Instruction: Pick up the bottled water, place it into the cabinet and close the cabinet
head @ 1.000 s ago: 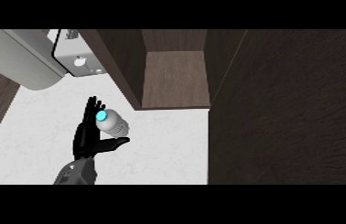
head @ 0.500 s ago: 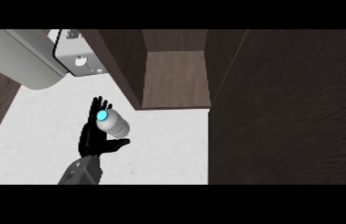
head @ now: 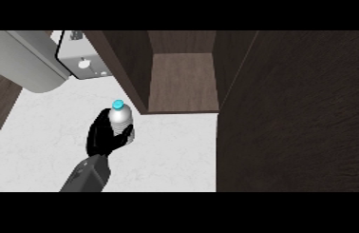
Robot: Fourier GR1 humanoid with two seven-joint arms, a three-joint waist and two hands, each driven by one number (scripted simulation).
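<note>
A dark wood panel (head: 294, 118) fills the view from 1 to 5 o'clock, its edge running down from the top to the lower edge. The white counter (head: 168, 151) takes up the area from 6 to 9 o'clock.

At 12 o'clock stands the cabinet (head: 184, 80), open. Its brown shelf floor shows bare between two dark side walls, and its front edge meets the counter just above the centre. At 10 to 11 o'clock lies a grey appliance (head: 28, 61) with a rounded body. A lighter plate carrying a small round knob (head: 84, 63) sits against the appliance's right side, next to the cabinet's left wall.

A grey forearm (head: 85, 176) comes in from the lower edge at 7 o'clock and rises towards 12. It ends in the left hand (head: 104, 138), which sits left of centre at about 8 o'clock. The black fingers are curled round the lower part of the bottle (head: 120, 119) and grip it.

The bottle is over the counter, outside the cabinet, just beside the lower front corner of the cabinet's left wall. It points roughly towards 12 o'clock. Its clear body shows above the fingers, topped by a cyan cap (head: 118, 103). Whether its base touches the counter cannot be told, as the hand hides it.

The right hand does not show.
</note>
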